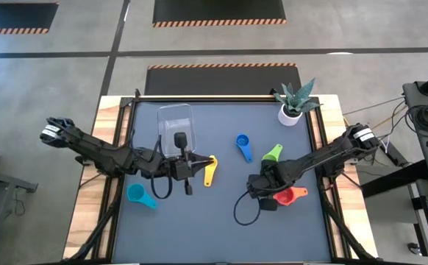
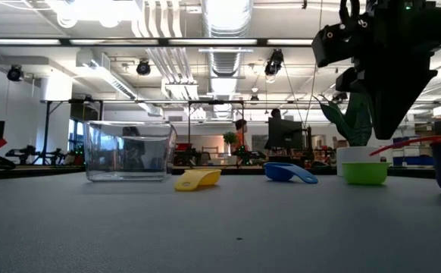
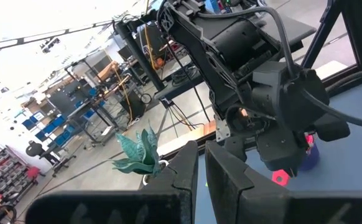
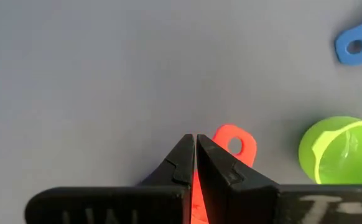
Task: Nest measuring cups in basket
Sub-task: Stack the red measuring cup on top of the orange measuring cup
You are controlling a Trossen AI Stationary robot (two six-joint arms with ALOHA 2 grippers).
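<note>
Red cup [image 1: 290, 196] is your target: it lies on the mat near the right front, and your right gripper [image 4: 195, 163] is shut on nothing above its flat handle, hole end poking out past the fingertips. Open, lower and grip the cup, then lift straight up before you travel, since a thin handle looks likely to swivel in a narrow grip.

Green cup [image 1: 273, 154] sits just beside it, blue cup [image 1: 243, 146] farther toward the middle; clear both on the way. Basket [image 1: 176, 124] is well apart, at the back left of the mat, and looks empty, so carry across and lower the cup in upright.

Yellow cup [image 1: 210, 171] lies near the basket's front, teal cup [image 1: 140, 195] at the front left.

Your left gripper [image 1: 187, 171] is closed on nothing, parked between basket and yellow cup, right on your route. Move it aside first.
</note>
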